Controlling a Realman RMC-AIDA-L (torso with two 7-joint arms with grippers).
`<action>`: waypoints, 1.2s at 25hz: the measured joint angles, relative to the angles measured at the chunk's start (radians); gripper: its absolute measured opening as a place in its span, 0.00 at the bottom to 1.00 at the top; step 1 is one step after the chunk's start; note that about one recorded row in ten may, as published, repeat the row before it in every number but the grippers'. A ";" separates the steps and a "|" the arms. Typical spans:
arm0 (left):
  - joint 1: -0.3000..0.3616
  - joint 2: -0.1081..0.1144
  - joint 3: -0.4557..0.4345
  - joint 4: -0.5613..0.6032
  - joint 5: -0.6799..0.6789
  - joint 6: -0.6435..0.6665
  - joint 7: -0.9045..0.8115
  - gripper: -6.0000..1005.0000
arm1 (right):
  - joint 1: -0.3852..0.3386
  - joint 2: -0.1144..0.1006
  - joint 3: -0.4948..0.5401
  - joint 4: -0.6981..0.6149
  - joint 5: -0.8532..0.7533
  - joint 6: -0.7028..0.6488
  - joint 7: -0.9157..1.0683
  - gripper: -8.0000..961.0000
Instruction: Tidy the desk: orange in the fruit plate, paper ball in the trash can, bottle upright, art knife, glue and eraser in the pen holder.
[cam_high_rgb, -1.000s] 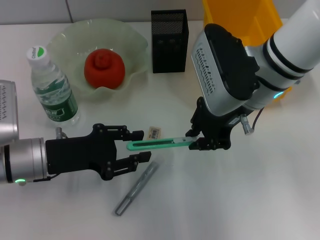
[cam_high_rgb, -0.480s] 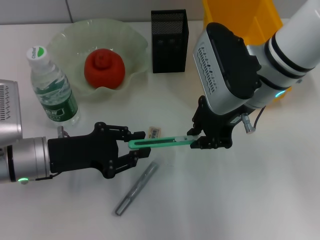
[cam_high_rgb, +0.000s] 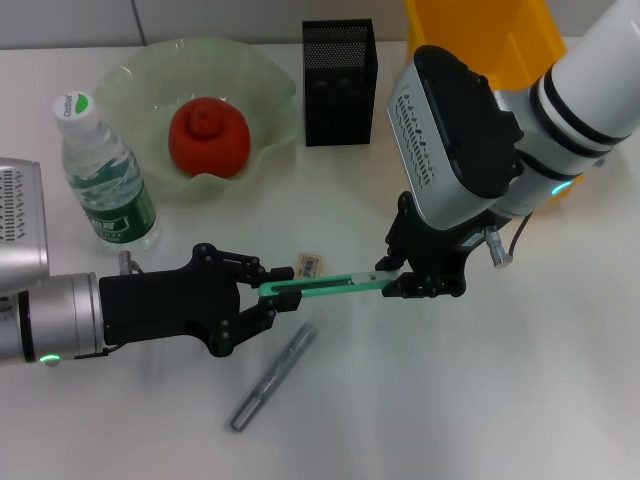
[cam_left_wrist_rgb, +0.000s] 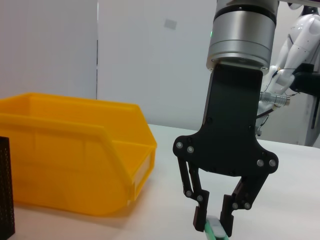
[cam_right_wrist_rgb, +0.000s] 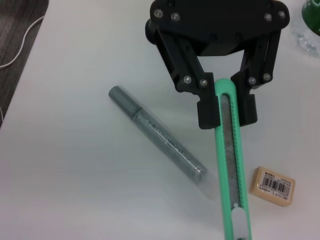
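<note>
Passing the art knife (cam_high_rgb: 325, 285) across, the right pincer (cam_high_rgb: 400, 283) clamps one end while the left pincer (cam_high_rgb: 272, 297), fingers apart around the other, should close squarely before any release.

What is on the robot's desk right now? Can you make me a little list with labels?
orange: in the fruit plate
fruit plate: pale green, wavy rim
bottle: upright, green label
pen holder: black mesh
art knife: green, held at one end by the right gripper, other end between the left gripper's fingers
glue: grey stick lying on the desk
eraser: tan, beside the knife
trash can: yellow bin
left gripper: fingers either side of the knife
right gripper: shut on the knife
</note>
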 joint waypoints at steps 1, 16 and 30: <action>0.000 0.000 0.000 0.000 0.000 0.000 0.000 0.26 | 0.000 0.000 0.000 0.000 0.000 0.000 0.000 0.20; -0.006 0.000 -0.007 0.001 0.001 0.000 -0.002 0.20 | 0.004 0.000 0.000 -0.005 -0.003 -0.007 0.020 0.22; -0.008 0.000 -0.008 -0.001 -0.003 0.001 -0.012 0.20 | -0.002 0.000 0.000 -0.019 -0.002 -0.005 0.024 0.47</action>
